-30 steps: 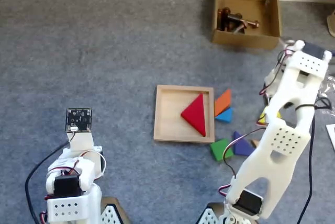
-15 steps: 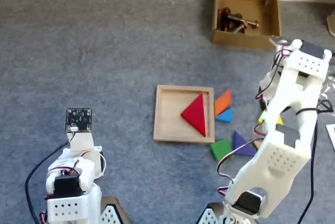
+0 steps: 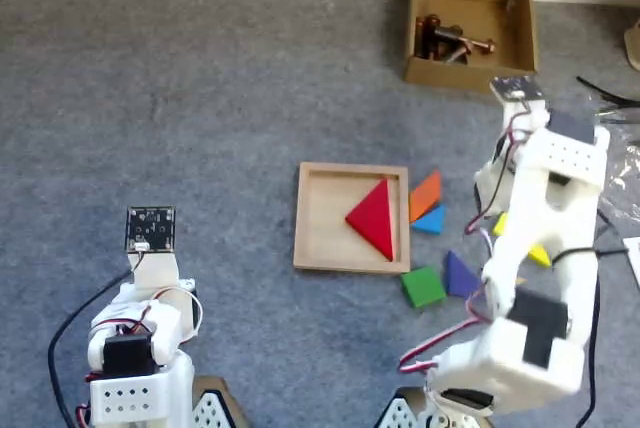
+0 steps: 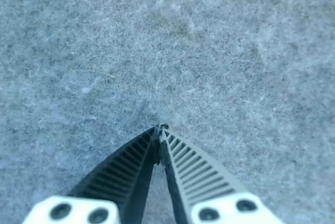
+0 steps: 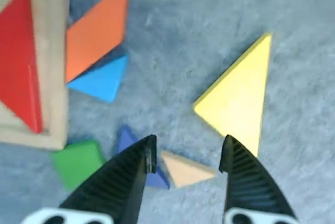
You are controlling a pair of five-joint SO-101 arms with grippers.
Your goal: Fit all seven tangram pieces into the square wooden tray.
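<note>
Grey felt covers the table (image 3: 200, 128) throughout.

Nearest, the left hand (image 4: 159, 130) rests with its fingers together on nothing, tips over bare felt, well apart from all pieces.

The right hand (image 5: 188, 144) hangs with fingers apart above the small tan triangle (image 5: 186, 170). One fingertip lies over the purple triangle (image 3: 460, 274), which touches the tan piece. The yellow triangle (image 5: 238, 101) sits just beside the other fingertip.

The green square (image 3: 423, 286) lies near the tray's closest corner. The square wooden tray (image 3: 322, 223) holds one piece, the red triangle (image 3: 375, 218), against its right wall. An orange parallelogram (image 3: 426, 194) and a blue triangle (image 3: 430, 219) rest just outside that wall.

Farthest, a cardboard box (image 3: 468, 73) holds unrelated items.

Assessment: six pieces remain outside the tray.

Risks:
- A descent here may pinch the purple triangle with the tan one, or push the yellow triangle aside, because of crowding.
- Flat pieces on felt offer little edge to grip, so a slip is likely.
- A released piece may land on the tray rim or on top of the red triangle.
</note>
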